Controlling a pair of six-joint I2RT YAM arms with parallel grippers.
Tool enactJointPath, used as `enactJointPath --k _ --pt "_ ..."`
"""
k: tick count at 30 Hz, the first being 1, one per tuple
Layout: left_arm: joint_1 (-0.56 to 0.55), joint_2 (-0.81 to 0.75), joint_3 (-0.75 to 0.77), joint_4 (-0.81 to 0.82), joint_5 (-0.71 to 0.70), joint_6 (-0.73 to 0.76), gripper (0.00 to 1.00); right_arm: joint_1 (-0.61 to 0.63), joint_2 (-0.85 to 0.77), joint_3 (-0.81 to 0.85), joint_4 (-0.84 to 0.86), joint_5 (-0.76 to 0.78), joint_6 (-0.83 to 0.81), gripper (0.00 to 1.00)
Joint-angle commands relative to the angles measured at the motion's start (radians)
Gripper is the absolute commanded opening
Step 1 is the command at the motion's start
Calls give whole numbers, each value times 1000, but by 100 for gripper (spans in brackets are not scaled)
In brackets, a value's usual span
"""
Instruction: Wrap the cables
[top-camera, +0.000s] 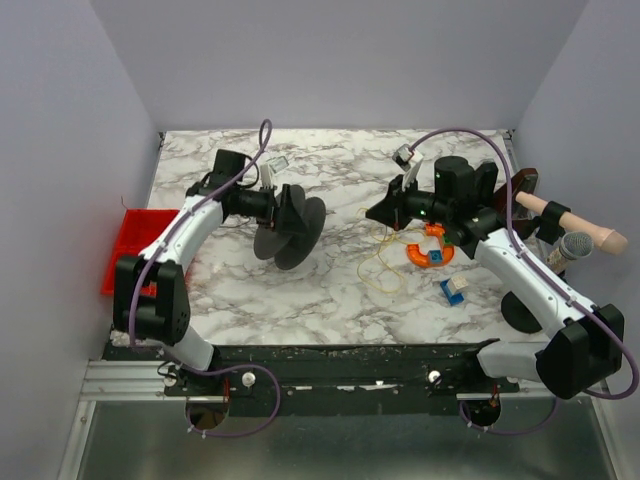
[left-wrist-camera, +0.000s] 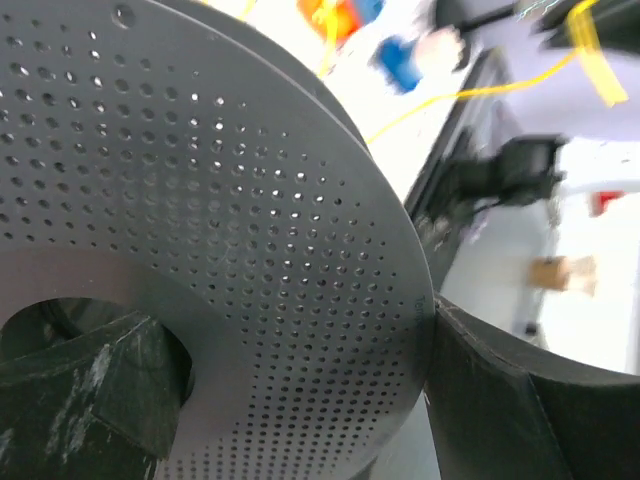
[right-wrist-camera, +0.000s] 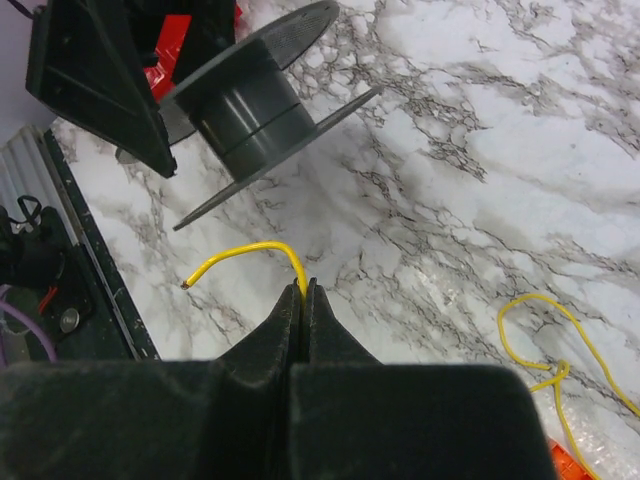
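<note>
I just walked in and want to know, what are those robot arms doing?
The left gripper holds a dark spool with nothing wound on it yet. The right gripper pinches the yellow wire near its free end. The rest of the wire lies in loose loops on the marble table.

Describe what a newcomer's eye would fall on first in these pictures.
The big dark spool stands out, held up by the left gripper just left of centre. Next comes the bright yellow wire, its end pinched in the shut right gripper, with loose loops lying right of centre.
</note>
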Motion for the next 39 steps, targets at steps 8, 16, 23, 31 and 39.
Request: enactJointPath --k 8,16,23,31,39 --pt "26 -14 -517 1822 95 -1323 16 1 -28 36 -54 22 15 1" --pt "68 125 -562 2224 70 -1584 16 1 -39 53 -70 48 44 1" --pt "72 220 -629 2237 67 -1536 17 1 -25 54 -76 54 55 1" --pt "80 252 -625 2212 63 -1513 25 2 -22 60 -82 51 53 1" --pt "95 200 -649 2030 55 -1389 53 2 -33 59 -82 43 49 1"
